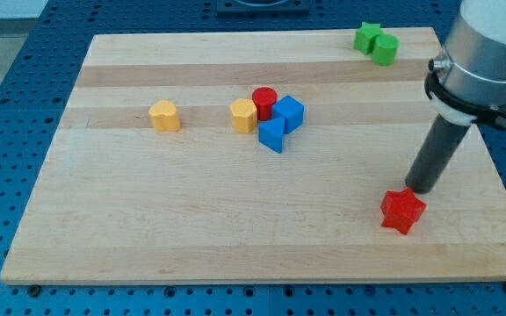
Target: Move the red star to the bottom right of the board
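Red star-shaped block sits near the pale wooden board's bottom right. My tip, a bare rod with no jaws, touches its upper-right edge, seemingly placed to nudge it downward, far from the other blocks.

Two yellow blocks, two blue, two red, two green

My tip sits just above the red star, touching or nearly so, toward the tabletop's bottom right. Mid-board, a red cylinder, yellow block and two blue blocks cluster; a yellow heart lies left. Two green blocks touch at top right.
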### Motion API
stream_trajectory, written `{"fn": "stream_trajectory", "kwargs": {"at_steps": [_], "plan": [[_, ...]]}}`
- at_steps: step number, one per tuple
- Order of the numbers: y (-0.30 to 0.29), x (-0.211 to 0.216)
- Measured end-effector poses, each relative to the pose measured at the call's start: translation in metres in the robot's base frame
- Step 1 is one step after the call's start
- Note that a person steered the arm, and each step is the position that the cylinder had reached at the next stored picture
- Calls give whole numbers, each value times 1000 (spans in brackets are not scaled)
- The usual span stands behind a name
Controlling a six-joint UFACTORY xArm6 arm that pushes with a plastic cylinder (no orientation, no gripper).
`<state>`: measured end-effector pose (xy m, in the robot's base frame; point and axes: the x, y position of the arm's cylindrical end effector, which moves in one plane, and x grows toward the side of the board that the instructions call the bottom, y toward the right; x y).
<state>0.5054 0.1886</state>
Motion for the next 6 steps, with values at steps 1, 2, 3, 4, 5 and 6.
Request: {"fn": "stream_trajectory", "kwargs": {"at_steps": [1,2,3,4,5,6], "plan": [[-32,-8],[-43,40],[-43,46],[-49,37],[-86,39],[-80,67]]}}
